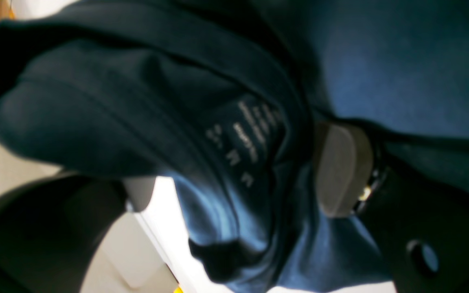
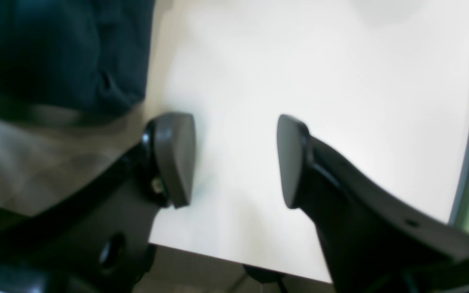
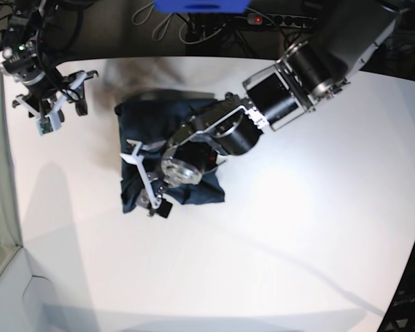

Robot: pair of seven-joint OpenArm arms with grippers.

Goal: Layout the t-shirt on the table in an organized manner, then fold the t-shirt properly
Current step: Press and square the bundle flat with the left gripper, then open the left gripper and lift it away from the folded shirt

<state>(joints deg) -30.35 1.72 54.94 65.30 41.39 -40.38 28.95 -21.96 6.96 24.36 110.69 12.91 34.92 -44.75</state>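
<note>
The dark navy t-shirt (image 3: pixel 194 117) lies folded into a rough rectangle on the white table (image 3: pixel 297 228), left of its middle. My left gripper (image 3: pixel 146 181) is over the shirt's front left part. In the left wrist view the t-shirt (image 1: pixel 96 106) fills the frame with its pale printed neck label (image 1: pixel 246 138) showing. There the left gripper (image 1: pixel 238 179) stands open with cloth between its far-apart fingers; one pad (image 1: pixel 340 171) is bare, the other half hidden. My right gripper (image 3: pixel 79 93) is open and empty at the table's far left, beside the shirt (image 2: pixel 55 53); its pads (image 2: pixel 175 158) hover over bare table (image 2: pixel 299 61).
A blue object (image 3: pixel 200 5), cables and a power strip (image 3: pixel 277 17) lie beyond the table's back edge. The table's curved left edge (image 3: pixel 10 207) runs close to the right arm. The left arm's thick body (image 3: pixel 290 83) stretches across the back right.
</note>
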